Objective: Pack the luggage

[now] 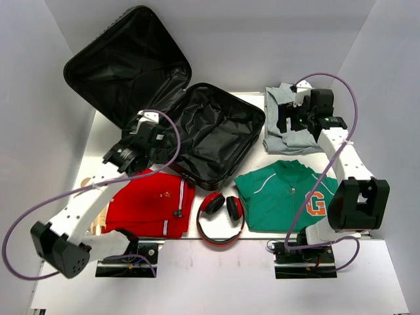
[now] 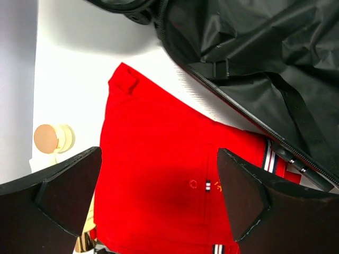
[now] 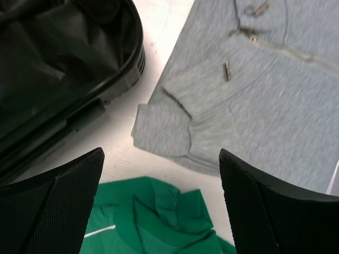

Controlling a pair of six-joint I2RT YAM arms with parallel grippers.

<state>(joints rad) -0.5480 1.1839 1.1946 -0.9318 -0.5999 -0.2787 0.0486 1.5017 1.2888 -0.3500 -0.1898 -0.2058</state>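
The suitcase (image 1: 216, 131) is lying unzipped across the far left part of the table (image 1: 216, 275), its lid leaning up past the far left corner. The left gripper (image 2: 159, 153) is hanging over the red shirt (image 2: 159, 127) by the near left edge, jaws spread wide, holding nothing. The right gripper (image 3: 161, 153) is hovering, equally wide and empty, over the grey top (image 3: 254, 95) near the far right corner.
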